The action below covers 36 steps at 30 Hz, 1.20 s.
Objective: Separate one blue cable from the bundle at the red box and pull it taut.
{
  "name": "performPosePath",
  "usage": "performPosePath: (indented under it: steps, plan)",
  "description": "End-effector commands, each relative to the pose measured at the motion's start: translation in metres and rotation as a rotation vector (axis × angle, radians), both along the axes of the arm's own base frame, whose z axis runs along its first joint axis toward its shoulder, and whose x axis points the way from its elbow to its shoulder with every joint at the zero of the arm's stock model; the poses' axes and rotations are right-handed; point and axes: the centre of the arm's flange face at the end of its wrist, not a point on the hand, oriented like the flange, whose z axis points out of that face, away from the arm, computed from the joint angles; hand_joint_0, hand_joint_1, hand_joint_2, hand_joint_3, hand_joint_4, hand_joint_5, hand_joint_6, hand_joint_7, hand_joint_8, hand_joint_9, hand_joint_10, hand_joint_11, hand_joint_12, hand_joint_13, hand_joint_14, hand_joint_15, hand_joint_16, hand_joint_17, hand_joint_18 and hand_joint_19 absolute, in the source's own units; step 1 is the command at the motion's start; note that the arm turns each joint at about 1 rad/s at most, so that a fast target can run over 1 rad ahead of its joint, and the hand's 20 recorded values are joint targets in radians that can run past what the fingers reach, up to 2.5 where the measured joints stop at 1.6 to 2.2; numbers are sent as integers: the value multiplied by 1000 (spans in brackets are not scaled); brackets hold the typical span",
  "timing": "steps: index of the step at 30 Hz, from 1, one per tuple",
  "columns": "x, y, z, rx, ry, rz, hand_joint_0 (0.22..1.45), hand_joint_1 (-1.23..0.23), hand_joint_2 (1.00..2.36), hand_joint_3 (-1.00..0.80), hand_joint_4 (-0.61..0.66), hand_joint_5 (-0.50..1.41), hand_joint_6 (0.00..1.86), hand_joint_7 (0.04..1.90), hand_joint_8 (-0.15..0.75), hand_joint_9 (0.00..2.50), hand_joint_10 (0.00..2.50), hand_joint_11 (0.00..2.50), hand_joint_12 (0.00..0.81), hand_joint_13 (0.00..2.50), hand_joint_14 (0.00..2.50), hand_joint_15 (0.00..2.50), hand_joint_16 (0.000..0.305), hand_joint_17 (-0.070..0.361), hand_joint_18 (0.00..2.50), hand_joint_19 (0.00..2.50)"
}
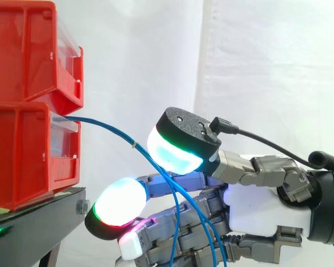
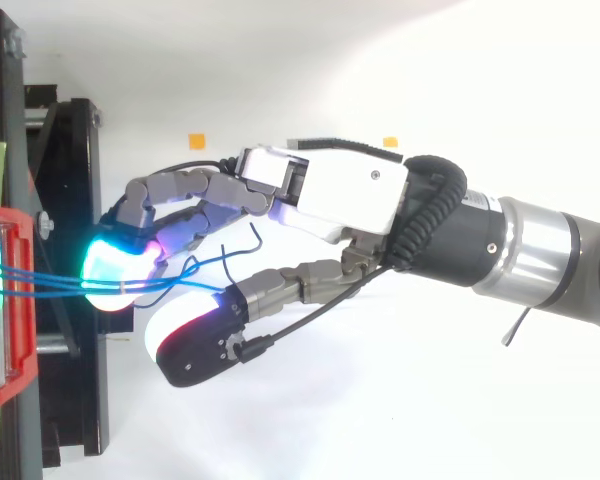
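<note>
The hand [image 1: 261,214] curls its fingers [image 1: 119,203] around the blue cables [image 1: 106,129], hanging loose between the thumb and fingers, leading from the lower red bin [image 1: 22,156] at the stand's [image 1: 39,214] edge.

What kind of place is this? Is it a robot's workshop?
Probably a robot test lab, not a home or a shop. A white curtain hangs behind, red bins sit stacked on a black stand, and a robot hand is among blue cables that run from the bins.
</note>
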Motion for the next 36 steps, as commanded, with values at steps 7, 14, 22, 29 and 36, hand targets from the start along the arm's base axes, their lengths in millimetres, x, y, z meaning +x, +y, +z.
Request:
performPosePath:
  steps: [7, 14, 22, 29, 36]
  plan:
    - [5, -7, 8, 21, -18, 30, 564, -629, 1006, -430, 146, -131, 501, 1244, 286, 767, 17, 617, 355, 641, 20, 503, 49, 111, 593, 697]
    - [6, -6, 9, 26, -21, 40, 577, -645, 1008, -399, 135, -126, 501, 1303, 282, 776, 19, 633, 352, 647, 19, 509, 49, 111, 602, 701]
    - [6, -6, 11, 34, -27, 47, 584, -648, 1008, -396, 135, -123, 500, 1336, 282, 783, 20, 637, 353, 655, 20, 514, 49, 110, 608, 707]
    - [6, -11, 11, 32, -25, 53, 569, -628, 1006, -428, 148, -123, 511, 1333, 285, 789, 19, 651, 352, 663, 19, 523, 49, 111, 620, 716]
    - [6, -17, 11, 30, -26, 57, 567, -623, 1006, -429, 147, -125, 531, 1320, 288, 806, 18, 661, 356, 673, 21, 528, 50, 112, 626, 713]
